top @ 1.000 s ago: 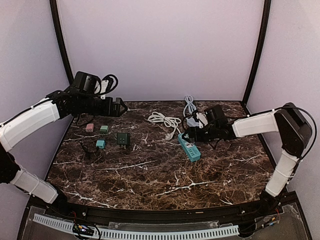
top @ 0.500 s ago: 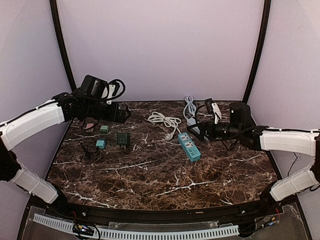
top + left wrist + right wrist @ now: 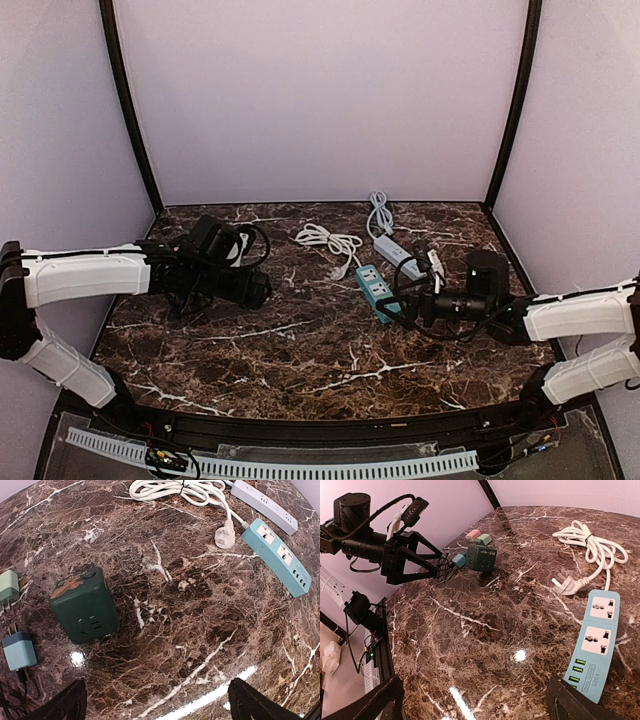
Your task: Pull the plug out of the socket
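Right wrist view is showing the white plug (image 3: 566, 584) lying loose on the marble table (image 3: 485, 625), just beside the teal power strip (image 3: 596, 642), out of its sockets. Both the left claw (image 3: 439, 564) and the right claw (image 3: 393, 312) are gaping wide, gripping nothing.

Left gripper (image 3: 262, 292), right gripper (image 3: 397, 312): both spread wide

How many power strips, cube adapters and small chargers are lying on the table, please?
Power strips: 2 (teal strip, grey strip)
Cube adapters: 1 (dark green cube)
Small chargers: 3 (pink charger, light green charger, blue charger)
Total: 6
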You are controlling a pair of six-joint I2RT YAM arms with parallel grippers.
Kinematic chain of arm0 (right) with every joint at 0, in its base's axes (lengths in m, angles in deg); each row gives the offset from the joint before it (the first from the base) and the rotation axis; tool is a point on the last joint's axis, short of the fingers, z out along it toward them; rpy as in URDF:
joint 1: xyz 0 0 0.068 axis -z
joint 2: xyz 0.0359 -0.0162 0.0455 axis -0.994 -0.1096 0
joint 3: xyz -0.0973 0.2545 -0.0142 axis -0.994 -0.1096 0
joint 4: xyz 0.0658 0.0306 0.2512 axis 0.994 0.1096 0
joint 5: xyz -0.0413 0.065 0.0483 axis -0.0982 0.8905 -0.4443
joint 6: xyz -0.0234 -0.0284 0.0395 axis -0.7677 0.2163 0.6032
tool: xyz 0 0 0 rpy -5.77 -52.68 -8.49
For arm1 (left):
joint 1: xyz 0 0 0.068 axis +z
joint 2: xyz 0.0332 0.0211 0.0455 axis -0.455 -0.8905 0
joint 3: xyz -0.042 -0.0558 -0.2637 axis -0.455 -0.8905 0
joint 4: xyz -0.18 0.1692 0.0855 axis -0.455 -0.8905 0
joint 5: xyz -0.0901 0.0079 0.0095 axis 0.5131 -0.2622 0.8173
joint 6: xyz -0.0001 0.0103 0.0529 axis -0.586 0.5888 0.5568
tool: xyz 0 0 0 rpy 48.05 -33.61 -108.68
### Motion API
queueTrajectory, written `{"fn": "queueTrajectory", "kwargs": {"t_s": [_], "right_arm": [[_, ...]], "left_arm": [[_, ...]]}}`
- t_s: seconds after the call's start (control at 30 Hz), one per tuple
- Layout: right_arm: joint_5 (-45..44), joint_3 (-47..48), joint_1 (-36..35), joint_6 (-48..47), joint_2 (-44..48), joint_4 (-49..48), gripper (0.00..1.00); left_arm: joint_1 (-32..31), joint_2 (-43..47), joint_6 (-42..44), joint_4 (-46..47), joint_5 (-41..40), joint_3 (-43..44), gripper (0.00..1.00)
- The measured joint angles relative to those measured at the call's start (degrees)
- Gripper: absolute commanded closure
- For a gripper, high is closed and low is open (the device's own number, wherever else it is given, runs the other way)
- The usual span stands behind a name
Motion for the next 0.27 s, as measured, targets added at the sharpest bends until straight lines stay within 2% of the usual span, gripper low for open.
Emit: {"fn": "queueTrajectory", "kwargs": {"t_s": [0.27], "right_arm": [[0.0,-1.6,-1.6,2.4,-2.0,-6.1,0.01]], "left_arm": [[-1.2,0.1,-2.0,5.4,0.1,-1.9,0.01]]}}
